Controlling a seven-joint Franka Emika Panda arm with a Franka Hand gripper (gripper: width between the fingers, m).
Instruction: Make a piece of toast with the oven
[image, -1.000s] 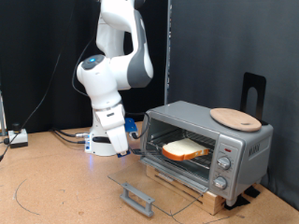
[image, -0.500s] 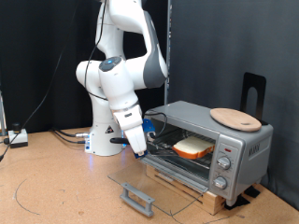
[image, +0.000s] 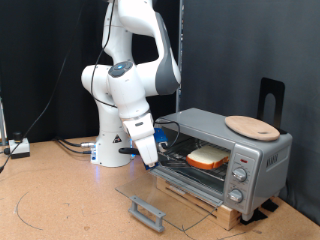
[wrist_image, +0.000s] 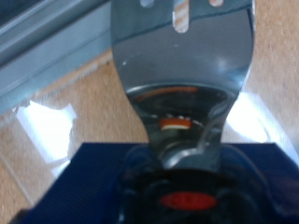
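Note:
The silver toaster oven stands at the exterior view's right with its glass door dropped flat open. The piece of toast lies flat on the wire rack inside. My gripper hangs just outside the oven's mouth, above the open door, to the exterior view's left of the toast. In the wrist view the gripper is shut on the neck of a slotted metal spatula, whose blade points at the door's metal edge. The fingers themselves are mostly hidden.
A round wooden board lies on the oven's roof. The oven sits on a wooden slatted base. The door's handle juts out low over the brown table. Cables and a small box lie at the exterior view's left.
The arm has swung towards the oven. The toast now sits deeper in the oven, further to the exterior view's right. Almost nothing moved in the last half second.

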